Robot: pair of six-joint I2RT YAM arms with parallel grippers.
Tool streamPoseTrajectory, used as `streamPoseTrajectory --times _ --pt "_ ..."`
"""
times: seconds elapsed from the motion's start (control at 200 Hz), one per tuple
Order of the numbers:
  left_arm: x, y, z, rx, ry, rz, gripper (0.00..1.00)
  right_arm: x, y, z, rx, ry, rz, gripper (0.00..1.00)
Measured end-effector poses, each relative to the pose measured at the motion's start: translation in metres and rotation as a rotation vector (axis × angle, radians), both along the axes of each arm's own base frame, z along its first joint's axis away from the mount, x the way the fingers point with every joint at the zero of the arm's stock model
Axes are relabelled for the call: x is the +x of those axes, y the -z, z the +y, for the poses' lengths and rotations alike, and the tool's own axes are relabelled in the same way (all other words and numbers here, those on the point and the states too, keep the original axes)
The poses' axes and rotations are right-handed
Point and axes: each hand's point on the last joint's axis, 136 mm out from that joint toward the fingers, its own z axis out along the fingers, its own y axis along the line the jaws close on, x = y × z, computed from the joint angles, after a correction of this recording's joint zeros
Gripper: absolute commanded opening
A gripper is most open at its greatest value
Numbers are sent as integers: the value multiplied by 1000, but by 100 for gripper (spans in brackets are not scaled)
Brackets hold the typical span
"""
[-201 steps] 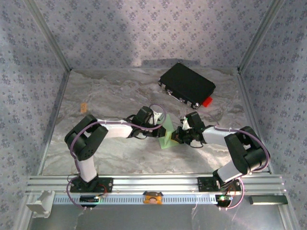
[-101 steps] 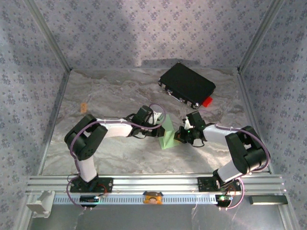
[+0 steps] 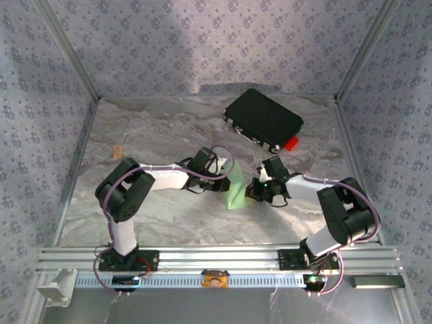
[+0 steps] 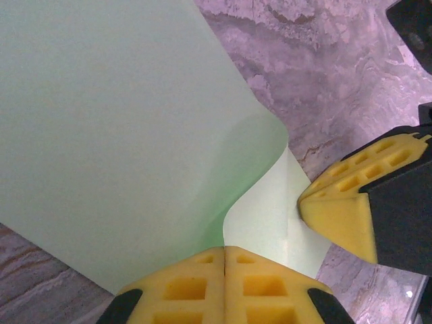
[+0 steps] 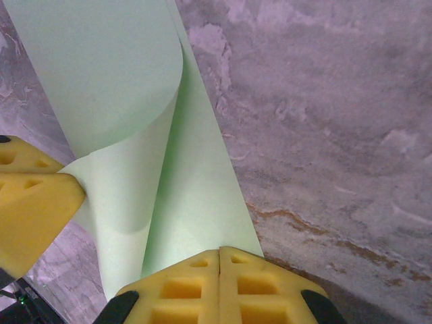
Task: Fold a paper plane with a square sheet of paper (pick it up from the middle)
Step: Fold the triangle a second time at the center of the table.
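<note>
The thin, smooth, pale green sheet of paper (image 4: pixel 121 135) curls in a soft fold. The left hand (image 4: pixel 225 266) and right hand (image 5: pixel 219 266) each pinch it shut above the veined marble tabletop (image 5: pixel 324 135).

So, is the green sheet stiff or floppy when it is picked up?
Probably floppy: the sheet curls over in a soft bulge where it is pinched. It is likely very light and thin, so pulling the jaws apart might tear it.
</note>
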Motion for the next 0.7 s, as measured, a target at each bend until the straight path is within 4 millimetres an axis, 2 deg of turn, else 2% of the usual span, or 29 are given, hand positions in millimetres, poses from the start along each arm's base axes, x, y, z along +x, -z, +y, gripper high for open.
streamPoseTrajectory --times 0.7 --pt "2 8 6 40 -17 -3 0 0 0 0 1 0 0 0"
